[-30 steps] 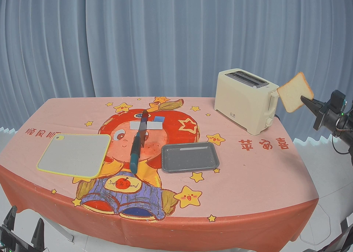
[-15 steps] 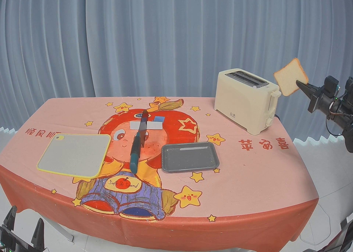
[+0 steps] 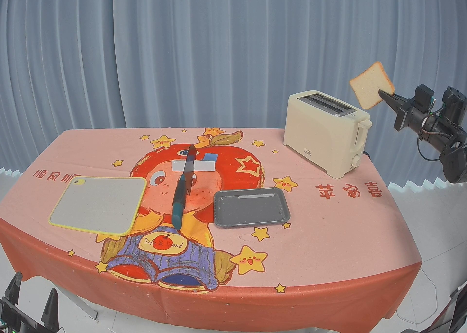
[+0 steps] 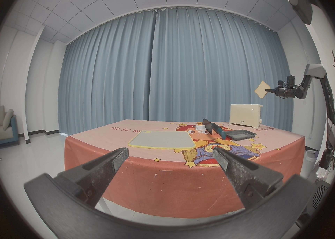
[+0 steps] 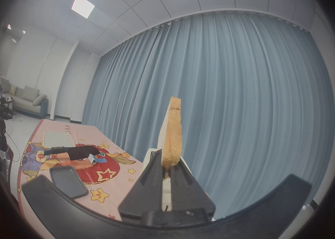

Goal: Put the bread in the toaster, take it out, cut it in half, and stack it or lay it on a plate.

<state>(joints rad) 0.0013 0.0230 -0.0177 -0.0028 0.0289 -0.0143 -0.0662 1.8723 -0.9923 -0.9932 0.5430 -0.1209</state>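
the right gripper (image 3: 385,94) is clamped on one corner of a bread slice (image 3: 370,85), with the jaws nearly together and the crust pinched between them in the right wrist view. the slice is held in the air, tilted, above the toaster (image 3: 323,132) and just off its lever end on the robot's right, touching neither the casing nor the slots. both toaster slots face up and the lever is at the top of its travel. the toaster stands on a pink printed tablecloth (image 3: 340,232) in front of a blue curtain (image 3: 219,32). a grey rectangular tray (image 3: 251,207) lies flat on the cloth to the left of the toaster and nearer the robot. a knife (image 3: 181,193) with a dark blade and teal handle lies just beyond the tray from the toaster, its blade tip over a small white and blue block (image 3: 202,163). a grey cutting board (image 3: 97,204) with a yellow rim lies farthest left of the toaster, apart from the knife. the left gripper (image 4: 171,154) hangs low, off the near table edge, far from the toaster, with its jaws spread wide and nothing between them.
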